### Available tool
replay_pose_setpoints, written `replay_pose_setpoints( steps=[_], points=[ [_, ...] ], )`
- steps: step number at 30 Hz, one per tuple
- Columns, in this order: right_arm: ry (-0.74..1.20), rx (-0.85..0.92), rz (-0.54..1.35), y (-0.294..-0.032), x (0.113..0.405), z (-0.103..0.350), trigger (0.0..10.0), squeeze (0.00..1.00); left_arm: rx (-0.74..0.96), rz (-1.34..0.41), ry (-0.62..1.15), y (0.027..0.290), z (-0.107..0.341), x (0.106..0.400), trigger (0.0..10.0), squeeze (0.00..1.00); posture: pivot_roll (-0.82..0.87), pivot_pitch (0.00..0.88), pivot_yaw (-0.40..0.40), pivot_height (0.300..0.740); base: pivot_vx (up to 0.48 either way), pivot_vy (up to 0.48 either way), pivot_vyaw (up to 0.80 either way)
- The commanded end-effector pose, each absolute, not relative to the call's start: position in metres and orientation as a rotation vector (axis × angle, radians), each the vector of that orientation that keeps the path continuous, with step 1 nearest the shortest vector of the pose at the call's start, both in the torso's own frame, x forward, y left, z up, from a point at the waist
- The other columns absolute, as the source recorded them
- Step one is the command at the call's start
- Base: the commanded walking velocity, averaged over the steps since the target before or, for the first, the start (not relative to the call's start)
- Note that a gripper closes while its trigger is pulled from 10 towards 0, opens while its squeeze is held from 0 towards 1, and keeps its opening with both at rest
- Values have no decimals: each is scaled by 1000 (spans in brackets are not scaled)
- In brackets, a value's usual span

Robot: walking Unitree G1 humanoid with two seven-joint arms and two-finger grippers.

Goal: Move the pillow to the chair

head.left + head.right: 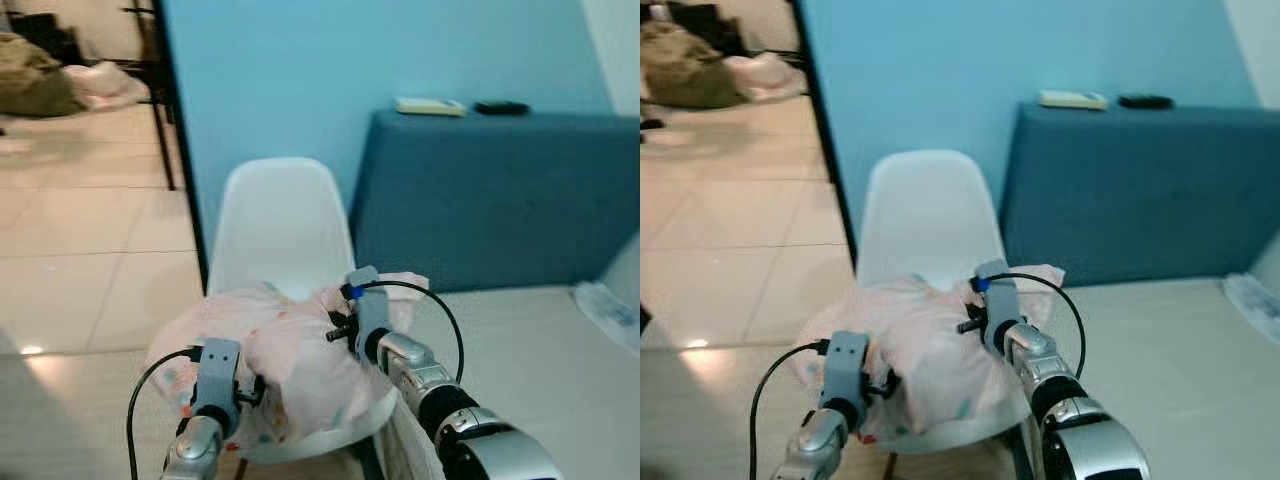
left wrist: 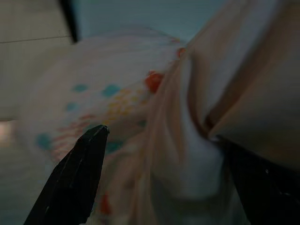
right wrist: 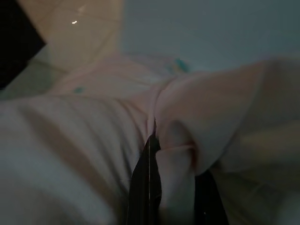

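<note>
A pale pink pillow (image 1: 290,350) with coloured dots lies bunched on the seat of a white shell chair (image 1: 280,215) that stands against the blue wall. My left gripper (image 1: 240,395) is at the pillow's near left side. In the left wrist view its fingers (image 2: 75,178) stand wide apart, open, with a fold of the pillow (image 2: 187,140) lying between them. My right gripper (image 1: 335,330) is pushed into the pillow's right side. In the right wrist view its fingers (image 3: 146,187) are shut on a ridge of the fabric (image 3: 176,159).
A dark blue headboard (image 1: 500,200) stands right of the chair, with a pale remote (image 1: 430,106) and a dark one (image 1: 500,107) on top. A light mattress (image 1: 530,350) lies below it. Tiled floor (image 1: 90,260) opens to the left past a black door frame (image 1: 175,130).
</note>
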State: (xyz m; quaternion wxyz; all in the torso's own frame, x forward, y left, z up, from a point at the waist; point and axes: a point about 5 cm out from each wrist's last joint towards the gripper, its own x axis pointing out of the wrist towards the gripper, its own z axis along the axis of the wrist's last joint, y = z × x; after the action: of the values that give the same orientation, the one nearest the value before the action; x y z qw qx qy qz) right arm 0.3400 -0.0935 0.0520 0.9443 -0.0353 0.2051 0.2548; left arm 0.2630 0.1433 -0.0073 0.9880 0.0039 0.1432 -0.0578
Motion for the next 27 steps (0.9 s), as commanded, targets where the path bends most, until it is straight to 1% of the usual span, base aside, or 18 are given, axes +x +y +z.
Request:
replay_pose_setpoints(
  steps=[1,3,5,6,8,13,16,20,22,27],
  points=[
    [510,-140,516,-95,332,38,10000,0,8,-112,293,143,-9,261,10000,0,145,0,-96,735,0,0,800],
    [573,-166,481,-103,329,31,10000,0,9,-114,294,143,-10,258,10000,0,148,0,-93,735,0,0,800],
    [591,-166,467,-105,328,29,10000,0,10,-115,295,143,-11,257,10000,0,148,0,-92,735,0,0,800],
    [616,-181,432,-112,328,27,10000,0,12,-114,299,144,-12,255,10000,0,147,0,-88,735,0,0,800],
    [625,-188,412,-115,328,27,10000,0,12,-114,301,145,-13,254,10000,0,148,0,-87,735,0,0,800],
    [623,-269,275,-134,333,29,10000,0,12,-116,302,145,-13,252,10000,0,149,0,-83,735,0,0,733],
    [617,-278,262,-136,334,30,10000,0,12,-116,302,145,-13,252,10000,0,149,0,-83,735,0,0,556],
    [553,-201,210,-143,343,42,10000,0,11,-121,304,145,-14,250,10000,0,142,0,-75,735,0,0,0],
    [513,-187,217,-143,348,49,10000,0,10,-127,305,143,-14,250,10000,0,138,0,-74,735,0,0,-700],
    [499,-165,214,-144,349,51,10000,0,9,-129,305,143,-13,251,10000,0,137,1,-72,735,0,0,-784]
  ],
)
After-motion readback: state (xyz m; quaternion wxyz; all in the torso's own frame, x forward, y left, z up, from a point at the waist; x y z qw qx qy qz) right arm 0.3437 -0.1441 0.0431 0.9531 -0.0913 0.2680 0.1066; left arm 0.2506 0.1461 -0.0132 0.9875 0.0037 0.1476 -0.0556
